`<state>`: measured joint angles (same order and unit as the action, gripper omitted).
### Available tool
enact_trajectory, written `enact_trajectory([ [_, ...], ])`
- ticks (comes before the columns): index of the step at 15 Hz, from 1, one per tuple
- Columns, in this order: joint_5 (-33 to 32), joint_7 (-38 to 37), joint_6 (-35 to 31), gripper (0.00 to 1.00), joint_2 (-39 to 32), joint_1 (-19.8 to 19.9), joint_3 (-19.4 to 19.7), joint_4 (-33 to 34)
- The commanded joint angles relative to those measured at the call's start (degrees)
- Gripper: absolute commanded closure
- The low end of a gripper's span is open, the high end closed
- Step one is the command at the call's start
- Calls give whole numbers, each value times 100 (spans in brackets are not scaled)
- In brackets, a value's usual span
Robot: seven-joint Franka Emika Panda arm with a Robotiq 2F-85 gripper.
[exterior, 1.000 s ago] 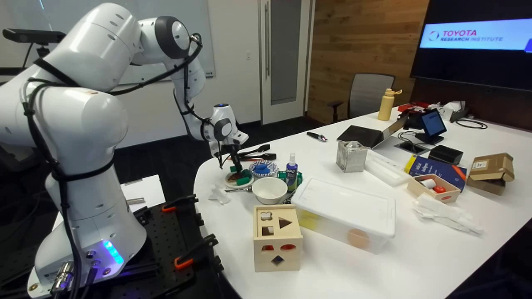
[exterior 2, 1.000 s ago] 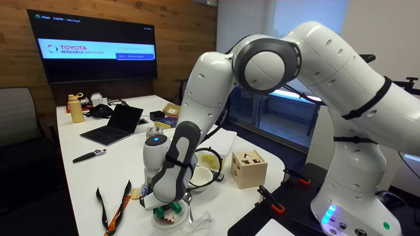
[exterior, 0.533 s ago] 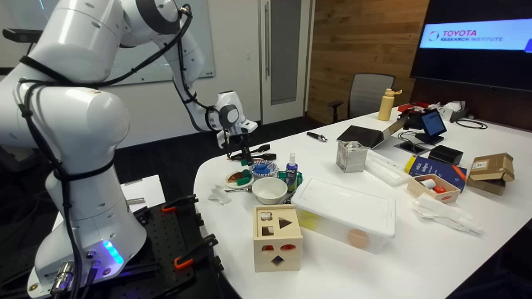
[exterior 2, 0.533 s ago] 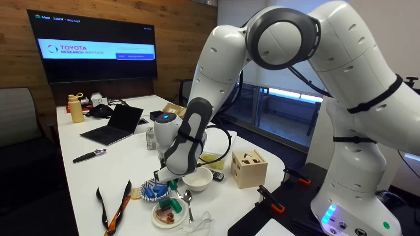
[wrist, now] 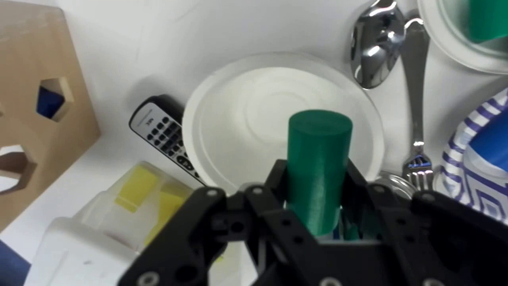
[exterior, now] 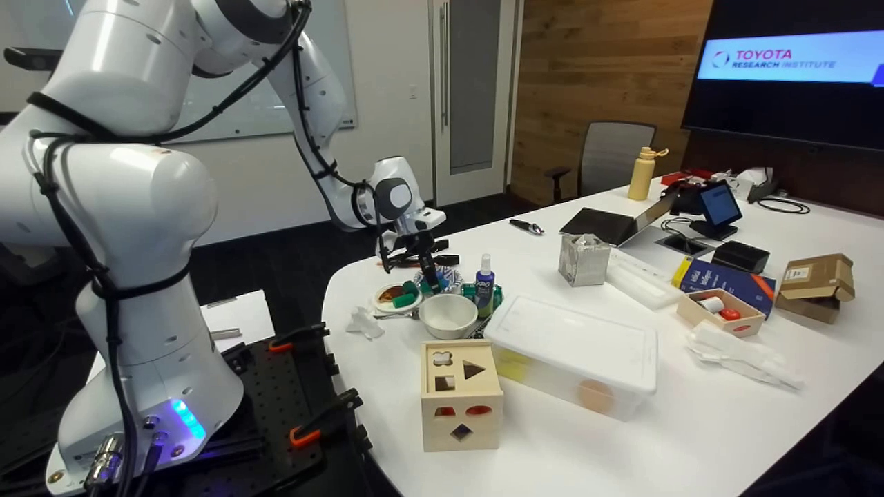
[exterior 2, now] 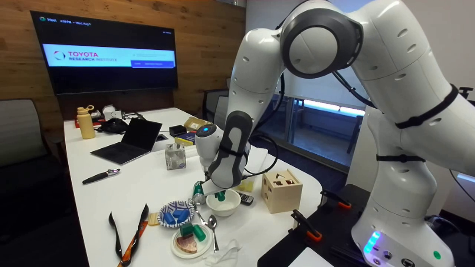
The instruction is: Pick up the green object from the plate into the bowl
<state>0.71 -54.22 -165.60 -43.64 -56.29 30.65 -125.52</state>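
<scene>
Shifted since last frame: our gripper [wrist: 316, 174], from beside the blue-patterned bowl [wrist: 482, 198] to the cream bowl [wrist: 238, 159], whose rim it partly hides. Wrist view crops the plate [wrist: 435, 22]. We've got the green cylinder [wrist: 319, 159] clamped between the fingertips.

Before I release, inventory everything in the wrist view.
Bowl: 1, cream, centre
Green cylinder: 1, green, seen against bowl
Plate: 1, white, upper right
Green block: 1, green, on plate
Spoon: 1, silver, between bowl and plate
Fork: 1, silver, right of bowl
Metal rim: 1, silver, beside fork
Patterned dish: 1, blue-white, right edge
Blue block: 1 showing, blue, in dish
Remote: 1, black-grey, left of bowl
Wooden sorter: 1, tan, left edge
Blue piece: 1, dark blue, seen inside sorter
Plastic bin: 1, translucent, lower left
Yellow pieces: count unclear, yellow, in bin
Table: 1, white, underneath
Tool: 1, black, bottom, closed on green cylinder
</scene>
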Motion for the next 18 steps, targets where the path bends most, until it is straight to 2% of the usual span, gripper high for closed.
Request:
enact_trajectory([
  [1,-91,-318,-111,90,-135,-134,146,-139],
  [6,-5,-644,-213,90,-501,-238,296,-69],
  [7,37,-743,-212,40,-528,-244,304,-70],
  [8,51,-831,-244,39,-574,-269,332,-68],
  [9,58,-909,-256,33,-590,-297,354,-73],
  [13,27,-935,-278,2,-454,-394,333,-152],
  [15,-37,-871,-268,0,-266,-607,390,-282],
  [18,-155,-800,-276,0,-3,-1149,674,-528],
])
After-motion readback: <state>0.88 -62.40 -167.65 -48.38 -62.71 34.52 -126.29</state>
